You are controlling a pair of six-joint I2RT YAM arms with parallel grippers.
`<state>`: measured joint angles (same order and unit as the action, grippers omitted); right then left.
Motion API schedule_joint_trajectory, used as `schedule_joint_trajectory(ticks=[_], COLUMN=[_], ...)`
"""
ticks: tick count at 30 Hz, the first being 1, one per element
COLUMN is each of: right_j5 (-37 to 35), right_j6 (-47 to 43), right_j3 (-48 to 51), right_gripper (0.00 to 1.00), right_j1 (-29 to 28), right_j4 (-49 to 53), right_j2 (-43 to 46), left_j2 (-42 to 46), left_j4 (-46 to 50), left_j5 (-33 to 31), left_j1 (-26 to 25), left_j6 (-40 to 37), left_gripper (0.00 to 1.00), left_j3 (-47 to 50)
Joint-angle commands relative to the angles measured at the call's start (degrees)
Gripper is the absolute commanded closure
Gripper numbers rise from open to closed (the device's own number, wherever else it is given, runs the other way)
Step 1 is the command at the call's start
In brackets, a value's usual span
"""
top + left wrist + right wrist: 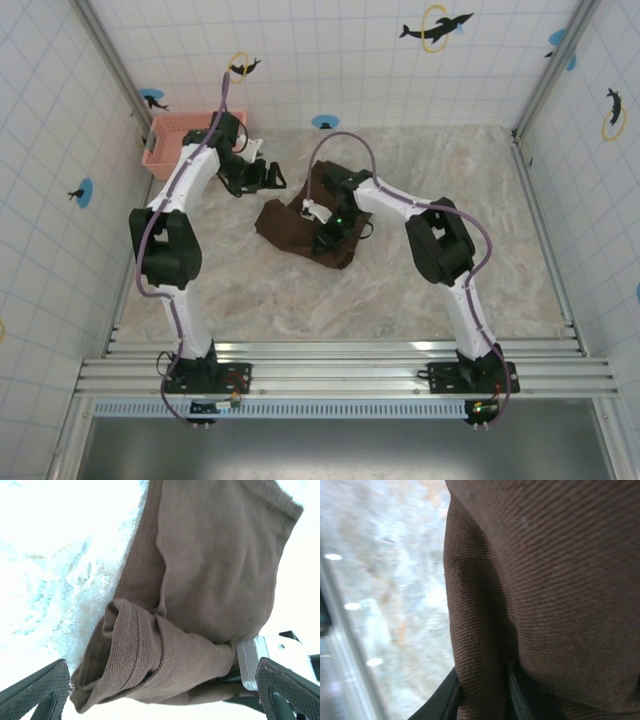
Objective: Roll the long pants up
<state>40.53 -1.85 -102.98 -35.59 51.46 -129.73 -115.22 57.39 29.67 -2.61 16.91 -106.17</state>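
While right gripper (482,697) pinches dark brown cloth long pants (283,224), likely anchoring roll, we note left gripper (161,672) agape, empty.

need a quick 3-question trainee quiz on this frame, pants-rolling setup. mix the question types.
1. True or false: the left tool is shut on the long pants.
2. Where is the pink basket? A) at the far-left corner of the table B) on top of the pants C) between the left tool's jaws
3. Which tool has a fold of the brown cloth between its fingers?

Key
1. False: its jaws stand wide open.
2. A
3. The right tool.
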Motion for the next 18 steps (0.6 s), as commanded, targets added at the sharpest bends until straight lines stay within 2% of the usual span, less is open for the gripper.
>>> schedule_joint_trajectory(ticks=[1, 5, 10, 15, 18], right_j5=[15.17, 16.84, 24.21, 26.54, 27.04], right_j6=[7.55, 10.93, 24.61, 38.18, 40.11], right_j3=[2.61, 4.49, 9.64, 14.63, 15.74], right_gripper=[0.74, 0.75, 0.77, 0.78, 0.79], right_j1=[2.5, 4.27, 6.35, 7.71, 7.51], right_j4=[-0.36, -3.53, -17.0, -30.28, -31.18], right_j2=[0.44, 1.66, 2.03, 3.71, 4.66], left_j2=[2.44, 5.35, 11.78, 18.44, 18.81], left_j4=[-0.46, -2.85, -3.74, -5.96, -4.86], left_j5=[-0.27, 1.78, -0.65, -3.85, -2.9], left_j1=[-0.04, -0.08, -0.13, -0.13, -0.2], left_j6=[1.33, 2.51, 0.99, -0.6, -1.02], left_gripper=[0.03, 0.03, 0.02, 0.02, 0.02], left_j3=[2.27, 7.42, 15.72, 21.89, 21.53])
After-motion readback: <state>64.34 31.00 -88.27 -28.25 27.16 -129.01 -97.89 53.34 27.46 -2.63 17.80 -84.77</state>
